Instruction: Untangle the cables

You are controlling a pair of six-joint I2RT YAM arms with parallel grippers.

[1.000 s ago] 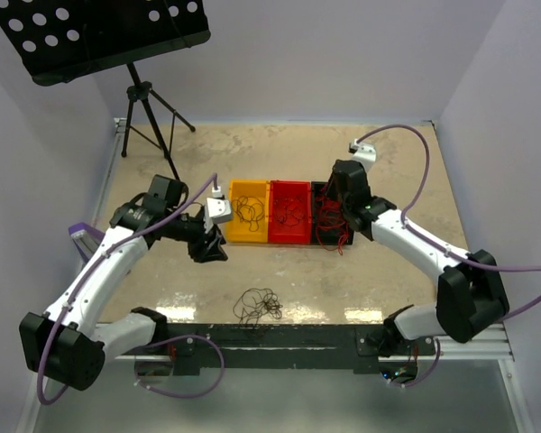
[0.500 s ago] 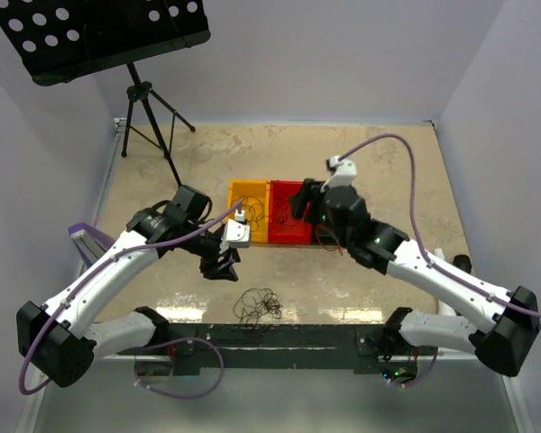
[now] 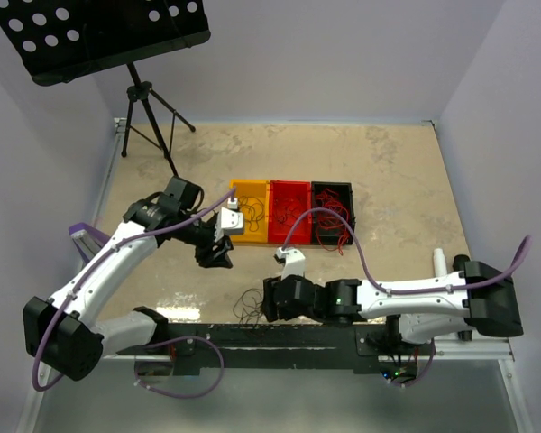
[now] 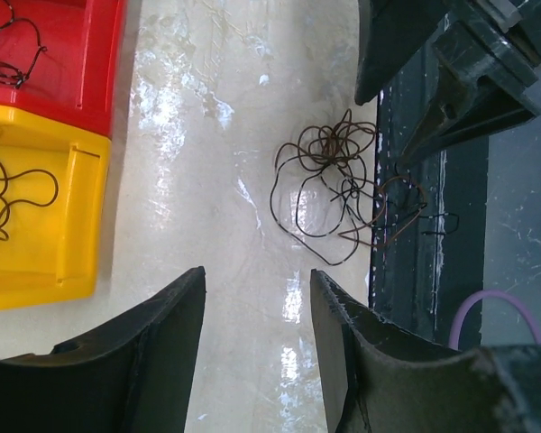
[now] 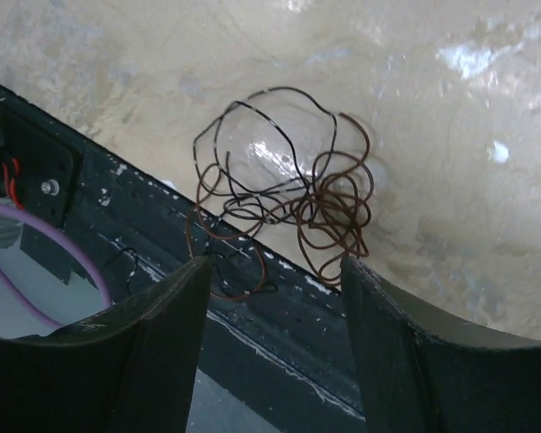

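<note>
Dark cables (image 3: 257, 305) lay in one knotted pile at the near edge of the table (image 3: 388, 162), partly over the black rail (image 3: 325, 336). More cables sat in the yellow bin (image 3: 250, 189), red bin (image 3: 288, 186) and black bin (image 3: 332, 187). The left gripper (image 4: 255, 280) and right gripper (image 5: 272, 263) both had their fingers apart and held nothing, so this pile looked left to do.

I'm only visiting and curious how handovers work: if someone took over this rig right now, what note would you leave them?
Left gripper: open, empty, above the table near the yellow bin.
Right gripper: open, empty, right at the tangle of dark cables by the table's near edge, with some loops over the black rail.
Done: cables lie in the yellow bin, red bin and black bin.
Left: grip that tangle and pull it apart.
</note>
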